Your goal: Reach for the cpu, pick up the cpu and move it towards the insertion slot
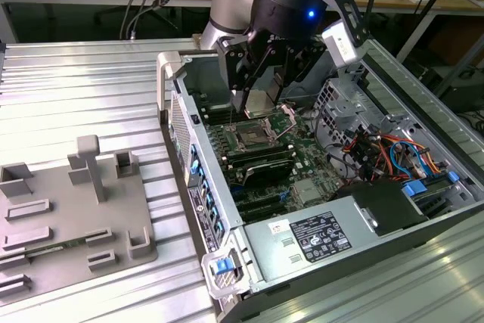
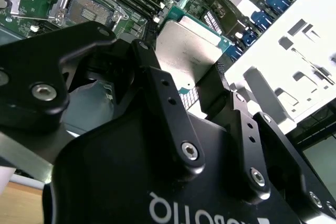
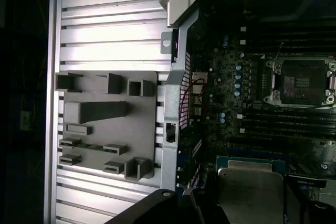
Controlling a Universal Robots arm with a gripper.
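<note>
Hanging above the board, the cpu [image 2: 191,45] sits clamped by its edges in the closed claw [image 1: 261,100], just beside the insertion slot [image 1: 252,138] (frame open, dark centre bare). Risk, as I judge it: a tilted chip could bend socket contacts; a slipping edge grip could drop it; the thin wire levers [image 1: 291,120] may snag.

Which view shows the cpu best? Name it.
The second wrist view: the cpu shows its silver top, held in the claw. The first wrist view shows it dimmer; the exterior view shows it tilted above the insertion slot.
</note>
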